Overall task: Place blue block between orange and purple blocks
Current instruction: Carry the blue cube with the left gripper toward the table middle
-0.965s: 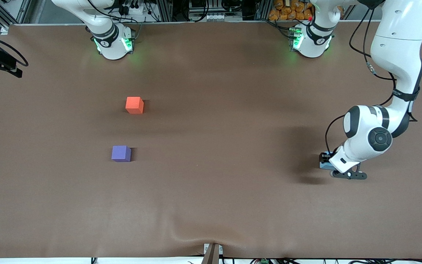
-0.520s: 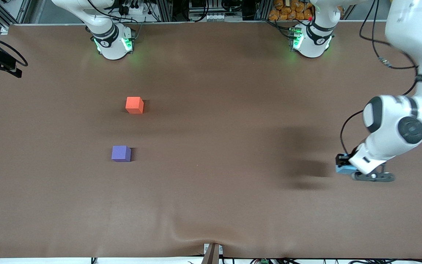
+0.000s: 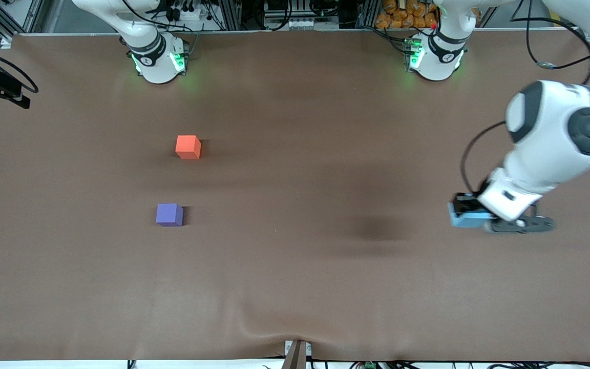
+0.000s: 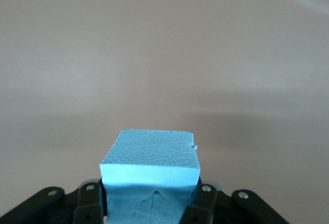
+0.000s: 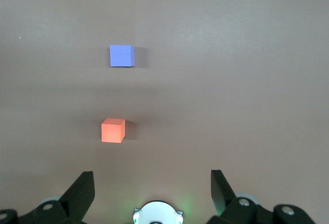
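Blue block (image 3: 463, 219), a pebbly matte foam cube, sits clamped in the left gripper (image 3: 471, 218), lifted over the brown cloth-covered table (image 3: 295, 266) at the left arm's end. Orange block (image 3: 188, 146) & purple block (image 3: 169, 214), same-size matte cubes, rest well apart from that gripper, toward the right arm's end, purple nearer the front camera. Right gripper (image 5: 151, 190) waits up high over its own base w/ fingers spread wide. Cloth is smooth, w/ a ripple at its front edge; cables & racks line the bases' side.

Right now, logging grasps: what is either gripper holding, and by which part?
The left gripper holds the blue block by two facing sides; the right gripper is open, empty.
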